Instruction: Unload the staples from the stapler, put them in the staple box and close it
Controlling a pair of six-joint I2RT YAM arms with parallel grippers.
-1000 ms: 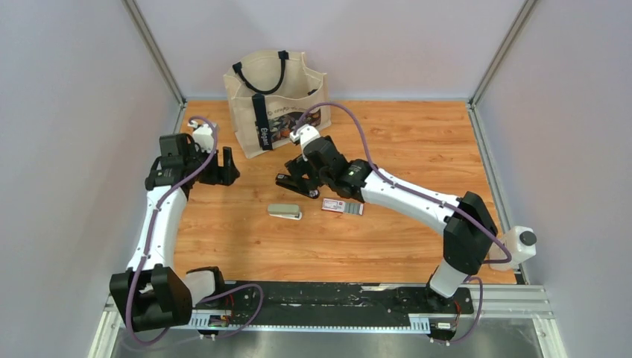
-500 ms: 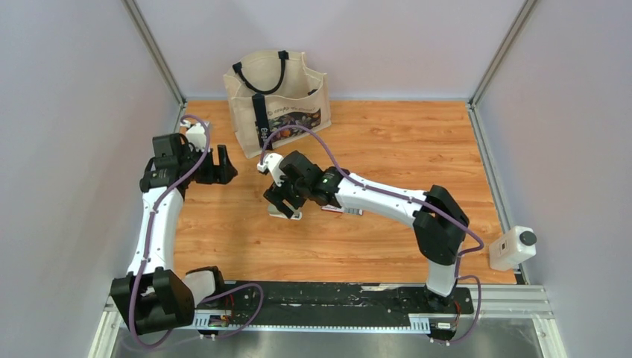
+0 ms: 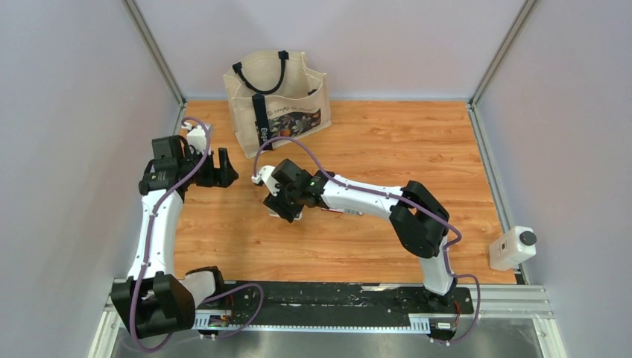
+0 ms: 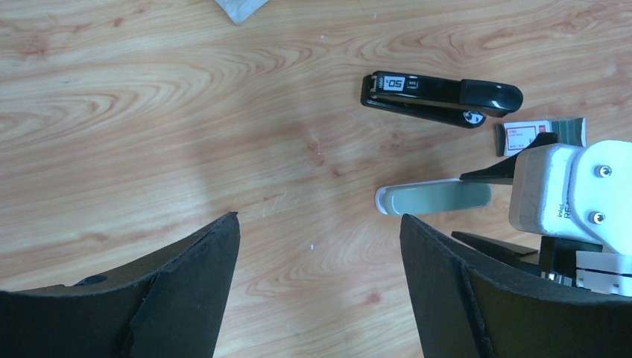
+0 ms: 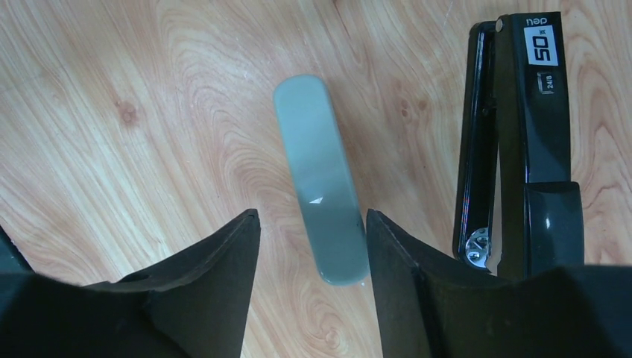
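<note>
The stapler (image 5: 317, 164), grey-green on top with a pale base, lies flat on the wooden table; it also shows in the left wrist view as the stapler (image 4: 432, 198). My right gripper (image 5: 311, 212) hangs over its near end. The jaws straddle it, the right finger close against its side and a gap of bare wood at the left finger, so it is open. From above, the right gripper (image 3: 282, 207) hides most of the stapler. My left gripper (image 4: 319, 216) stands wide open over bare wood, to the left of the stapler. No staples show.
A black stapler (image 5: 522, 149) lies just beside the grey-green one, and a red-and-white packet (image 4: 531, 138) sits past it. A beige tote bag (image 3: 277, 97) stands at the back. A white bottle (image 3: 513, 247) sits off the table's right edge.
My right arm swung left and down from beside the packet onto the stapler, its jaws narrowing around it. My left arm shifted only slightly and stays wide open.
</note>
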